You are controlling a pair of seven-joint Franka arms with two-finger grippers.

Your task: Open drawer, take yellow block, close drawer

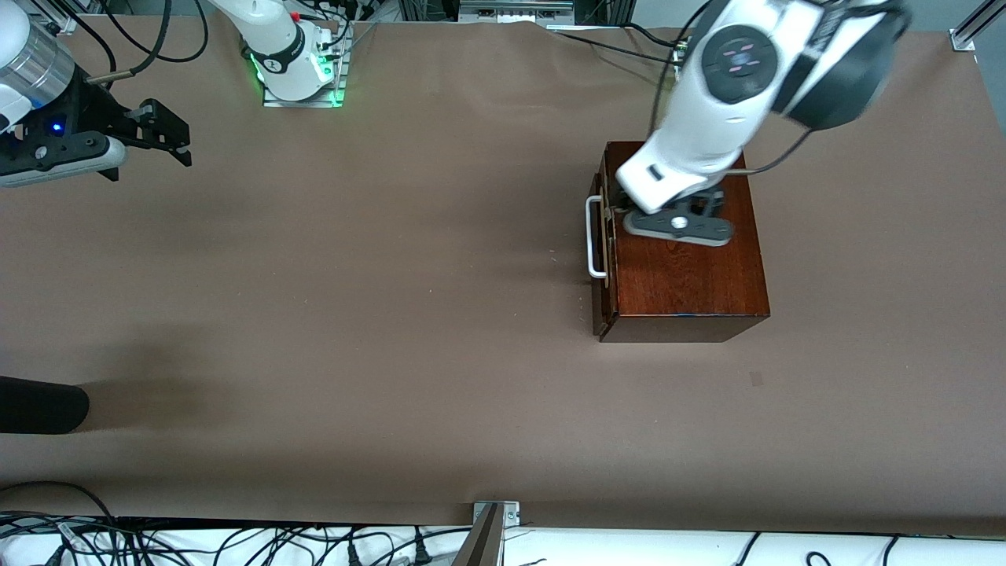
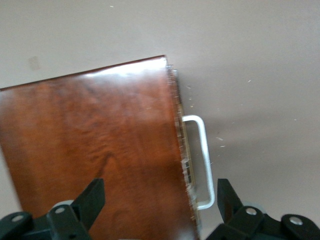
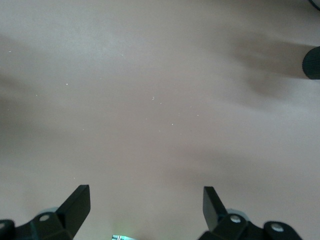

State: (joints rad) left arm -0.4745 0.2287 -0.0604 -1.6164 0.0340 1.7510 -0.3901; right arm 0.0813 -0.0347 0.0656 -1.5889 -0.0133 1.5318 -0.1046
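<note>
One dark reddish-brown wooden box (image 1: 692, 267) sits on the surface (image 1: 354, 314) toward the left arm's end, polished enough to throw a glare along its flat, grained top; its corners are square and its sides plain. One drawer (image 1: 603, 244) fills the box's face, pushed in nearly flush, and carries a single white metal bar handle (image 1: 594, 237), a rounded U-shaped loop. No yellow block shows anywhere. Two claws are in view: the left claw (image 2: 160, 200) hangs over the box's top edge by the handle, its black fingers (image 2: 90, 197) spread apart, one above the wood and one outside the handle, holding nothing. The right claw (image 3: 147, 200) waits over bare surface at the right arm's end, fingers wide apart and empty. A matte brown covering, faintly creased and speckled, spreads across the surface; cables run along its edges.
</note>
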